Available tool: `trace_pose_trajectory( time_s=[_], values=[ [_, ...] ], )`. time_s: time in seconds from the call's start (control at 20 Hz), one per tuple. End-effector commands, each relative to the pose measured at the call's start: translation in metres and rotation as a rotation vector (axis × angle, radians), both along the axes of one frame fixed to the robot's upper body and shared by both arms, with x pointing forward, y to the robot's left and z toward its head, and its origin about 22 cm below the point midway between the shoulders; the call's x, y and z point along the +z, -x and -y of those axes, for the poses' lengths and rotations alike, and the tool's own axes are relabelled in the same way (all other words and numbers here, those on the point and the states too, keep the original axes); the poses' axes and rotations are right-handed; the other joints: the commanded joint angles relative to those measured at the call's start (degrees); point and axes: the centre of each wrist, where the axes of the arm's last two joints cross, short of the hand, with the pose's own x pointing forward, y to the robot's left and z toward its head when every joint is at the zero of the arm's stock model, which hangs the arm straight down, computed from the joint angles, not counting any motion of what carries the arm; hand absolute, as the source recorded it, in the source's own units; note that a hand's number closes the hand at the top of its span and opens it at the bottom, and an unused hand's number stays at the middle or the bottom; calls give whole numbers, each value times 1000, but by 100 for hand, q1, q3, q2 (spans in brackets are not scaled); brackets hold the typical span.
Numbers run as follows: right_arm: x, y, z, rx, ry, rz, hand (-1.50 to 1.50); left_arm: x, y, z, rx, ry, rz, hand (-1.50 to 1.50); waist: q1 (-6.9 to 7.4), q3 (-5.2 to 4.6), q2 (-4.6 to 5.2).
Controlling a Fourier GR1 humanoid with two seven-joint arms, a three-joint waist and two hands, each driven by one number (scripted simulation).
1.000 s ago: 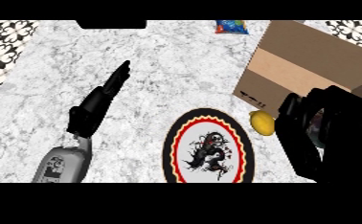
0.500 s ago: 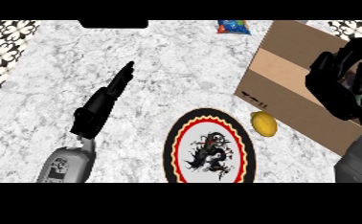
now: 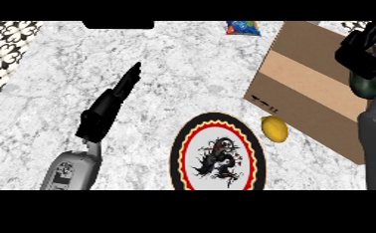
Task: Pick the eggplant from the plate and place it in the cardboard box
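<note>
The round plate (image 3: 217,153) with a red rim and a black dragon drawing lies at the lower middle of the counter, and nothing lies on it. The open cardboard box (image 3: 301,85) stands to its upper right. My right hand (image 3: 357,53) hangs over the box's right side at the view's edge, curled round a dark rounded eggplant (image 3: 363,85) that shows just below the fingers. Much of that hand is cut off by the edge. My left hand (image 3: 110,108) rests open on the left, fingers straight and pointing up and right, away from the plate.
A yellow lemon (image 3: 274,128) lies on the marble counter between the plate and the box's near wall. A small colourful bag (image 3: 242,27) sits at the far edge, left of the box. A patterned strip (image 3: 15,40) borders the counter at the far left.
My right hand has travelled from beside the lemon, up and to the right, and now sits over the box's right side with the dark eggplant in it. The left hand stayed still.
</note>
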Motion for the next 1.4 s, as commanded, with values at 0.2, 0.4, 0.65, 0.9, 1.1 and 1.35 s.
trace_pose_trajectory(
  time_s=[0.2,0.4,0.65,0.9,1.1,1.35],
  values=[
    [-52,-48,23,-36,45,-102,150,-1,1,10,-4,5,8,0,27,1,10],
    [-82,-55,54,-39,-17,-157,150,10,5,-2,-9,20,-10,0,30,3,4],
    [-110,-50,77,-79,-287,-134,-150,-8,11,-17,11,-2,-6,0,1,4,5],
    [-141,-67,60,-15,-336,-75,-150,11,-4,8,-9,24,24,0,-2,4,6],
    [-113,-68,70,-10,-440,167,-150,3,-1,-15,12,6,3,0,-6,5,-2],
    [-107,-41,100,5,-576,445,-150,3,-2,-14,11,-5,-10,0,-127,9,-34]
  ],
)
